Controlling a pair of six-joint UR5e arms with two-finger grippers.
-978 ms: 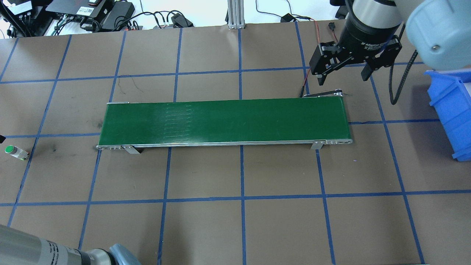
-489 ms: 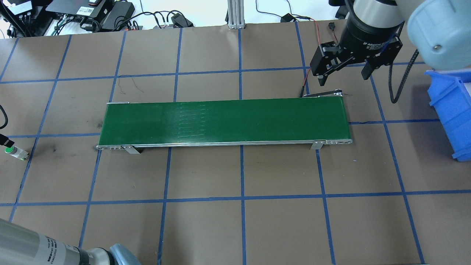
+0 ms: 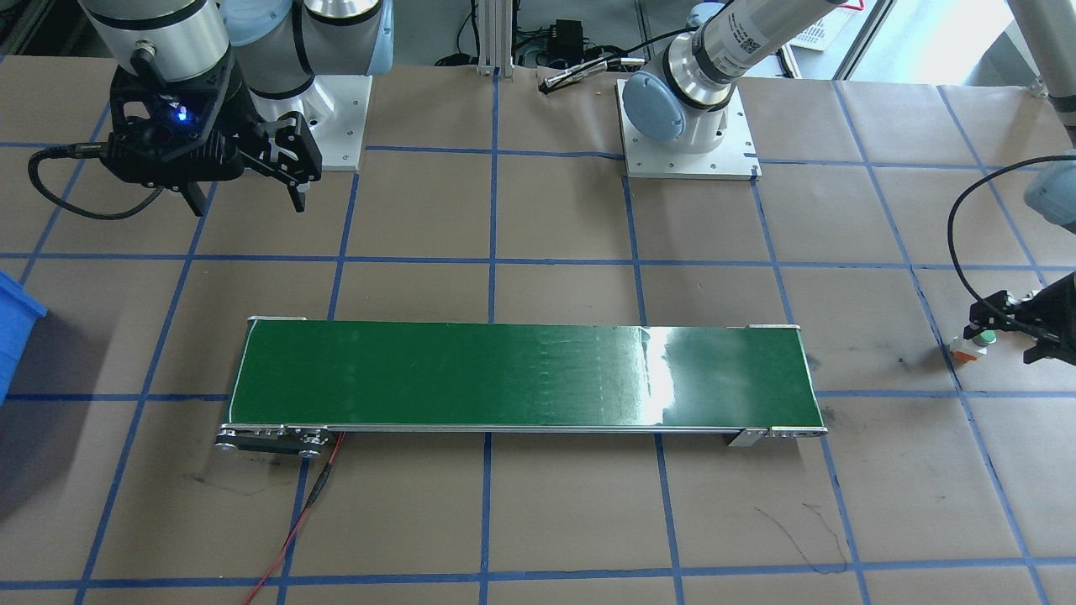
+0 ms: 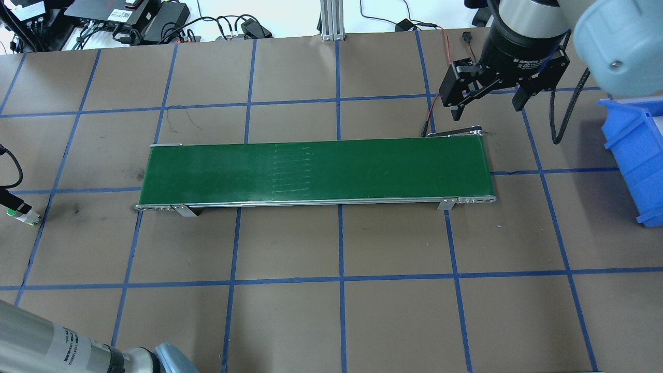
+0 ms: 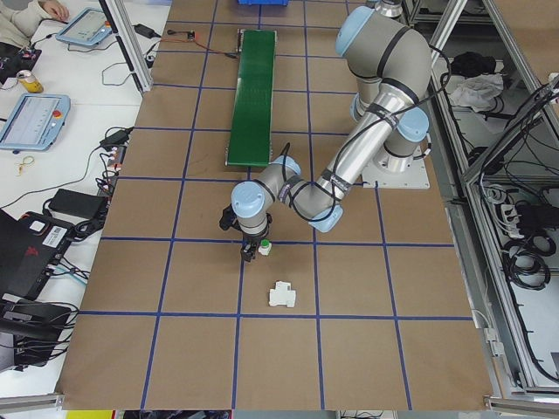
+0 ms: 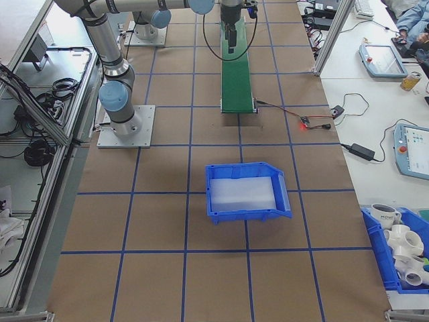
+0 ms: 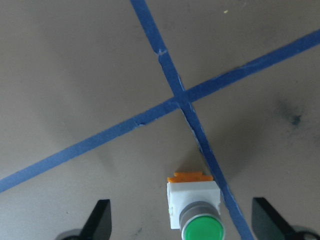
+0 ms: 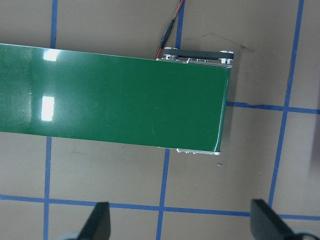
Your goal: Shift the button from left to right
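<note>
Empty blue bin

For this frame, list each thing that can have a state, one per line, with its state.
button: standing upright on the table, between the left pincer's fingers, not yet gripped.
left pincer: open, low over the button.
right pincer: open, empty, raised beside the conveyor's right end.
conveyor belt: nothing on it.
blue bin: upright, holds no parts.
white block: loose on the table, apart from the button.
</note>
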